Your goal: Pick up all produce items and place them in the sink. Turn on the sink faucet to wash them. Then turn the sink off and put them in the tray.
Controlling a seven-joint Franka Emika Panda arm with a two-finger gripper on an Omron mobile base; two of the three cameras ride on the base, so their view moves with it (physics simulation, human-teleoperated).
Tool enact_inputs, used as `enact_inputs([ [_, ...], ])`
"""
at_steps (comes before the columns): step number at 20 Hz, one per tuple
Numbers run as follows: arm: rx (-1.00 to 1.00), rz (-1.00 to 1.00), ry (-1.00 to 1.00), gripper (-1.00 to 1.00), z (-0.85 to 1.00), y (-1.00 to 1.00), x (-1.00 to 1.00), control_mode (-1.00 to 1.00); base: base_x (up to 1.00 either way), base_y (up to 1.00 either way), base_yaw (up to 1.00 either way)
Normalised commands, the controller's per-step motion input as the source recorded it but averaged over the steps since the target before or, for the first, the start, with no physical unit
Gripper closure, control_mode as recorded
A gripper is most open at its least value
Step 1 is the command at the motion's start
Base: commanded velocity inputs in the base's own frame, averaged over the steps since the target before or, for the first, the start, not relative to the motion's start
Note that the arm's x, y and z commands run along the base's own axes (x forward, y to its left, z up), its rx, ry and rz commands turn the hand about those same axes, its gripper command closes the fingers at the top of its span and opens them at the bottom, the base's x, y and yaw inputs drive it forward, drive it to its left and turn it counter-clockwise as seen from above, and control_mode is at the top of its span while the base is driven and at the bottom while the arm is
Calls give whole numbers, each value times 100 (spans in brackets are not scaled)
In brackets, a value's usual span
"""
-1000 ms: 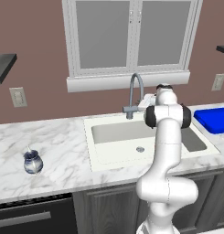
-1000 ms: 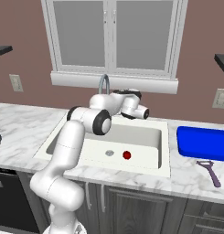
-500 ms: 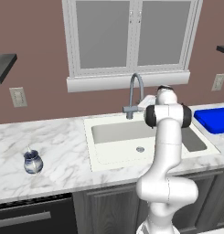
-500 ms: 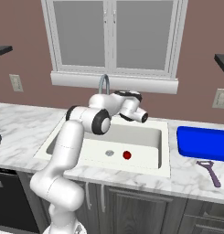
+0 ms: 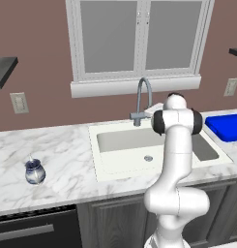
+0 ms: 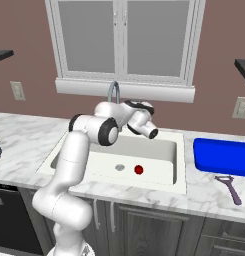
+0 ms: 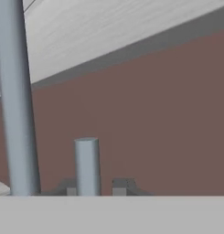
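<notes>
Currently, in the left base view, my arm stands in front of the sink (image 5: 120, 145), with my hand raised behind the elbow near the faucet (image 5: 143, 99). The blue tray (image 5: 227, 127) sits on the counter to the right of the basin, and a blue-and-white jar (image 5: 35, 172) stands on the marble well to the left.

From the right base view, my gripper (image 6: 153, 133) hangs above the basin's back edge, just right of the faucet. The red fruit (image 6: 139, 170) lies on the basin floor beside the drain (image 6: 120, 167). A purple peeler (image 6: 229, 187) rests on the counter in front of the tray.

Through the hand view, my fingertips (image 7: 120, 186) stand apart with nothing held between them. The faucet's small lever rises just past my left finger; the main faucet pipe stands further left.
</notes>
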Motion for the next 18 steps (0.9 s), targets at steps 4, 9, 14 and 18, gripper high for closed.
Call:
enact_inputs([
  [4, 1, 0, 1, 100, 0, -18, 5, -100, 0, 0, 0],
  [9, 5, 0, 2, 100, 0, -45, 14, -100, 0, 0, 0],
  [14, 7, 0, 2, 100, -2, -61, 16, -100, 0, 0, 0],
  [18, 8, 0, 3, 100, -4, -66, 17, -100, 0, 0, 0],
])
